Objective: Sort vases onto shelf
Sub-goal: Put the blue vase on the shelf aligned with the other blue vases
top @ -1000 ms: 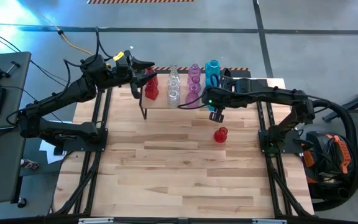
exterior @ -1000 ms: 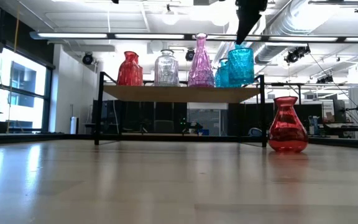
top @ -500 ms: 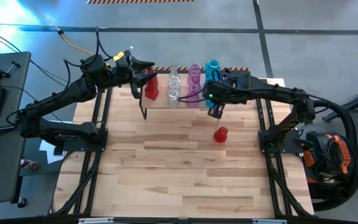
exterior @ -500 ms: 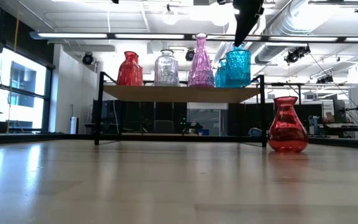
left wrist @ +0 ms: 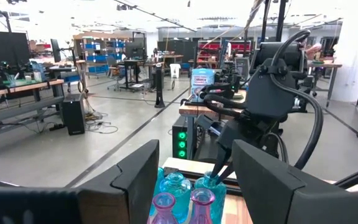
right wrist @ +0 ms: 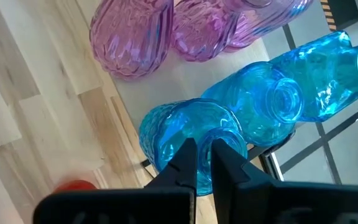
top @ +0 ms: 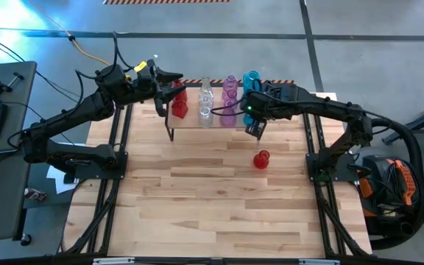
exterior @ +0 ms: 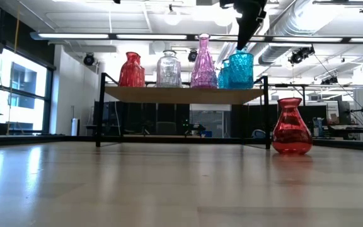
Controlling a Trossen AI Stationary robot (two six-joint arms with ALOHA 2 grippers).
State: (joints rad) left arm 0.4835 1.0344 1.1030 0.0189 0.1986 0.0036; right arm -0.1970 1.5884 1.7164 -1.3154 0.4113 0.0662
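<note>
right gripper [right wrist: 204, 163] clenched, tips pinching front teal vase [right wrist: 188, 134] rim at shelf [top: 186, 121] right end, steadying it in colour rows | left gripper [top: 174, 79] released, far-left | red vase [top: 261, 159] on table, unsorted

Robotics lab: workbenches [left wrist: 17, 93], exposed ducts [exterior: 307, 25].

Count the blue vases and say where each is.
3, all at the right end of the shelf: the front blue vase under the shut right gripper, the middle blue vase behind it, the back blue vase farthest back. More may be hidden.
</note>
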